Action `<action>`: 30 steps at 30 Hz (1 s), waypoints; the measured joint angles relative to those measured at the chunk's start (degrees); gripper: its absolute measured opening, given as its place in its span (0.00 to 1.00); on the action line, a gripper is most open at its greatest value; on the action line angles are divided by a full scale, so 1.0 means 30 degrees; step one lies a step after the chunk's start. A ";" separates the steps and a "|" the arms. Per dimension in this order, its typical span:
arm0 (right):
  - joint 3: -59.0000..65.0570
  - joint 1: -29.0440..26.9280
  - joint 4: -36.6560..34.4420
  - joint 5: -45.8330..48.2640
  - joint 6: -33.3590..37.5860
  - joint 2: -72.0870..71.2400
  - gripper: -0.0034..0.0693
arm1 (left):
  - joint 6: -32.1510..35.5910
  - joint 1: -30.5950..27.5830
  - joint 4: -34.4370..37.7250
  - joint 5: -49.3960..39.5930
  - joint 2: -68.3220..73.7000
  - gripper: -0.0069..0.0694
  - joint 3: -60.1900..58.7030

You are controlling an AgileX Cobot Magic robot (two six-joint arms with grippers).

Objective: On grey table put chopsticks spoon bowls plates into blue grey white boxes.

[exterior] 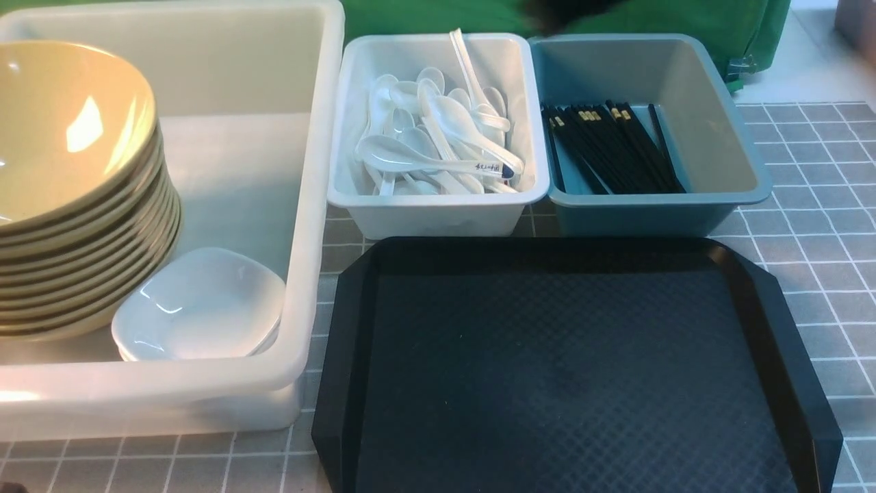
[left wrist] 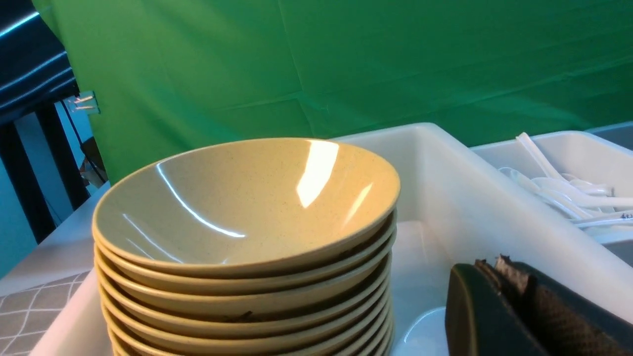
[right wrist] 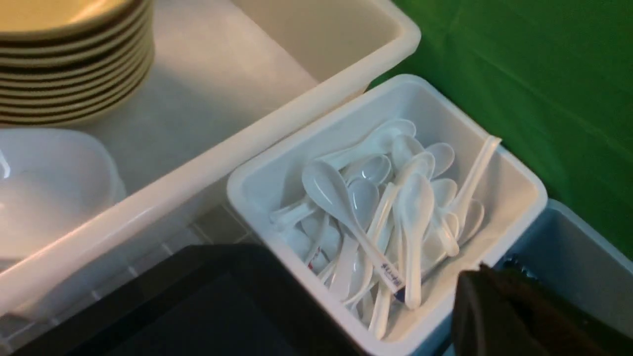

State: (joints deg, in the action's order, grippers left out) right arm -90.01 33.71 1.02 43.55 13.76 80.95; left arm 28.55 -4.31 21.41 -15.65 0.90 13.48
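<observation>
A stack of tan bowls (exterior: 61, 137) and small white plates (exterior: 205, 305) sit in the large white tub (exterior: 315, 205). The spoon with blue writing (exterior: 438, 163) lies on plain white spoons in the pale bin (exterior: 438, 212). Black chopsticks (exterior: 616, 147) lie in the blue-grey bin (exterior: 643, 212). My right gripper shows, blurred, at the top of the front view. My left gripper (left wrist: 494, 264) is shut and empty, in front of the tub. My right gripper (right wrist: 489, 274) is shut and empty, over the edge between the pale bin (right wrist: 247, 183) and the blue-grey bin, near the spoon (right wrist: 366, 247).
A black textured tray (exterior: 568, 370) lies in front of the two small bins, nothing on it. The grey gridded table (exterior: 807, 205) shows to the right. A green cloth (exterior: 684, 20) hangs behind the bins.
</observation>
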 joint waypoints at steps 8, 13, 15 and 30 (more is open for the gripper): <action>1.4047 0.0000 -0.0338 -0.9720 -0.0214 -0.9866 0.09 | 0.0000 0.0000 0.0000 -0.0285 0.0000 0.08 -0.0005; 2.3428 0.0000 -0.0338 -1.8665 -0.0274 -1.6318 0.09 | 0.0000 0.0000 0.0000 -0.0524 0.0000 0.08 -0.0005; 2.5554 0.0000 -0.0338 -1.9121 -0.0594 -1.8579 0.09 | 0.0000 0.0000 0.0000 -0.0583 0.0000 0.08 -0.0005; 2.8590 0.0000 -0.0338 -1.7675 0.0450 -2.4735 0.10 | 0.0000 0.0000 0.0000 -0.0653 0.0000 0.08 -0.0005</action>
State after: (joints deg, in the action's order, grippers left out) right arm -4.24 33.71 0.00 -9.47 15.11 6.74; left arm 28.55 -4.31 21.41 -17.61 0.90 13.46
